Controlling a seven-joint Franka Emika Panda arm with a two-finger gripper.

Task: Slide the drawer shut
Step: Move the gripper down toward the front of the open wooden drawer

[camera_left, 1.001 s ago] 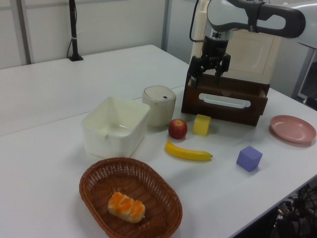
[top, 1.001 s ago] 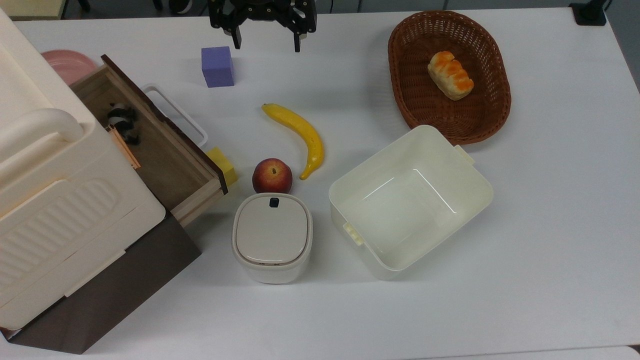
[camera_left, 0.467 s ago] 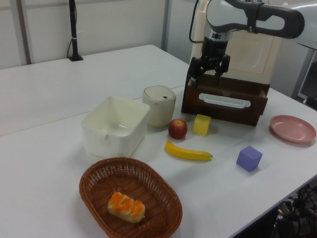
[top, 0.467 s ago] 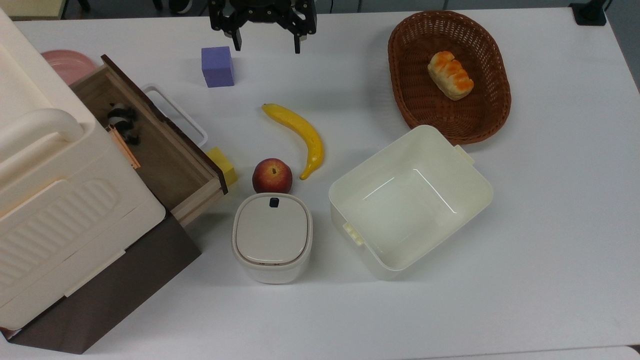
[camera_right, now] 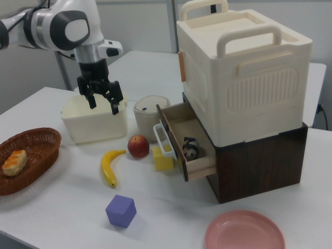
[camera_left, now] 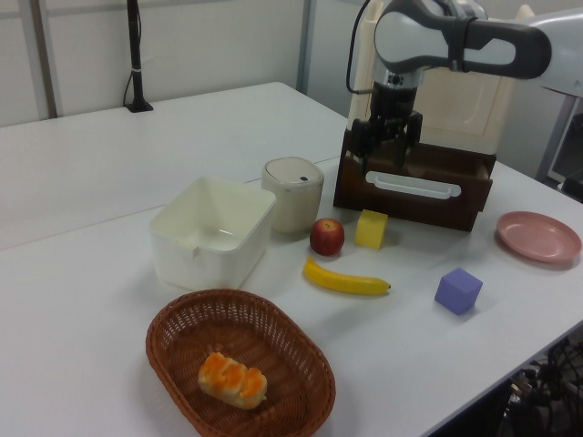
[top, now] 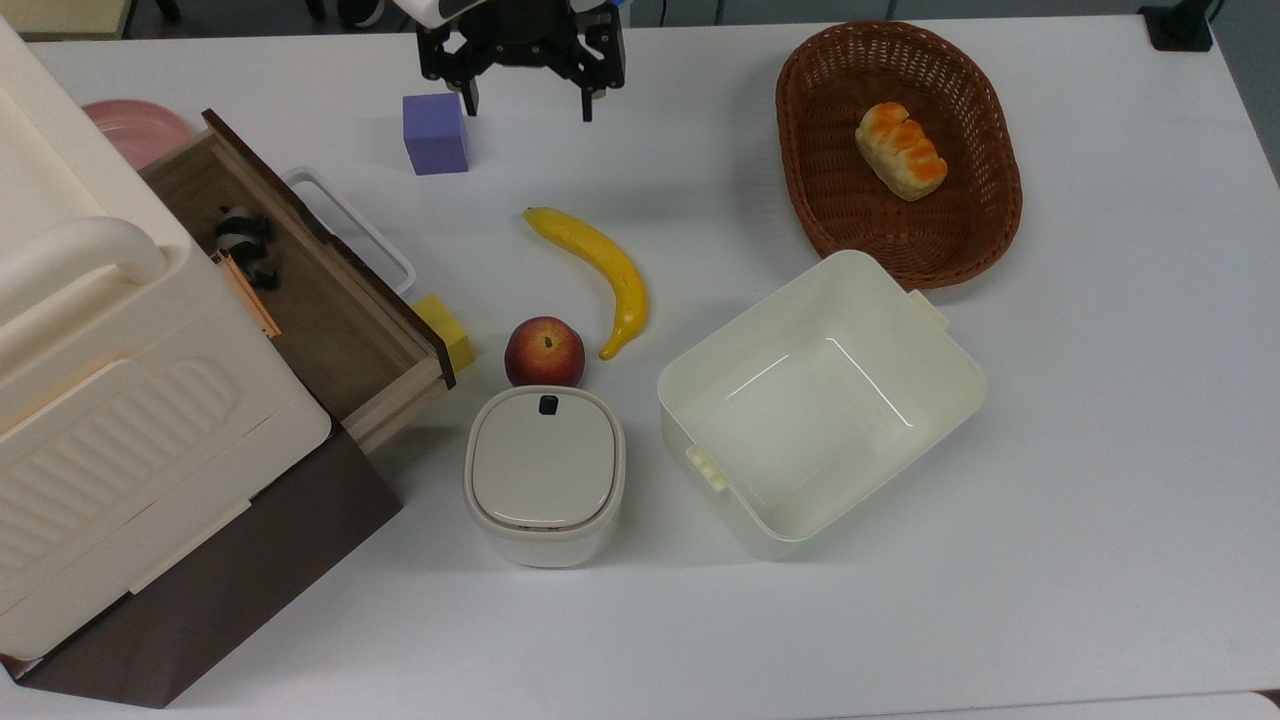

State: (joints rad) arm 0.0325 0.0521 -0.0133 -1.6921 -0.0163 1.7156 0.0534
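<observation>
Right view: yellow block (camera_right: 163, 158) touches open drawer (camera_right: 185, 141) front

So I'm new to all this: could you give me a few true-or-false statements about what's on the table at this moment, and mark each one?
1. The dark brown wooden drawer with a white loop handle stands open. True.
2. The black two-finger gripper grips the drawer's handle. False: it hangs open in the air, apart from the drawer.
3. The orange-glazed bread roll lies in the brown wicker basket. True.
4. The big cream plastic tub holds the red apple. False: the tub is empty; the apple sits on the table beside the yellow banana.
</observation>
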